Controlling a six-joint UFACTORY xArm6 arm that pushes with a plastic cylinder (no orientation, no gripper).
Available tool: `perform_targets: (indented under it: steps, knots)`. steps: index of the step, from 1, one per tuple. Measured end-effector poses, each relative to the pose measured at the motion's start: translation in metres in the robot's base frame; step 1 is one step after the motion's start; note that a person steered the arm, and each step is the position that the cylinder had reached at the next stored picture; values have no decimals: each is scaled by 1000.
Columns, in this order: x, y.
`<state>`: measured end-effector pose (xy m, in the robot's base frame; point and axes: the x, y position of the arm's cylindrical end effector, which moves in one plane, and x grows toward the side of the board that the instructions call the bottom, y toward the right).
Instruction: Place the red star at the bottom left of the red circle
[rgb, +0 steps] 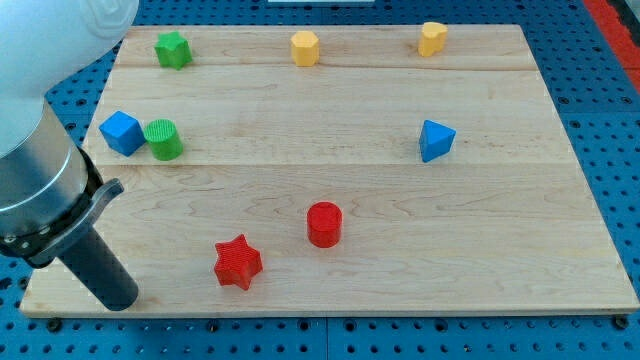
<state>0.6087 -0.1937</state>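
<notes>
The red star (238, 262) lies near the view's bottom, left of centre. The red circle (324, 223) stands up and to the right of it, a short gap apart. My tip (118, 300) rests on the board near the bottom left corner, well to the left of the red star and touching no block.
A green star (173, 49), a yellow hexagon (305, 47) and a yellow block (432, 38) line the top edge. A blue cube (121, 132) and a green cylinder (163, 139) sit together at the left. A blue triangle (436, 140) is at the right. The wooden board (500, 250) ends just below my tip.
</notes>
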Motion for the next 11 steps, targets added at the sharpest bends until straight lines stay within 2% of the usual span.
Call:
perform_targets:
  steps: [3,4,5,6,7,8,11]
  knots:
    - [0,-10]
    - [-2,53]
    - [-2,73]
    - [-19,37]
    - [-52,70]
    - [-66,133]
    - [-69,126]
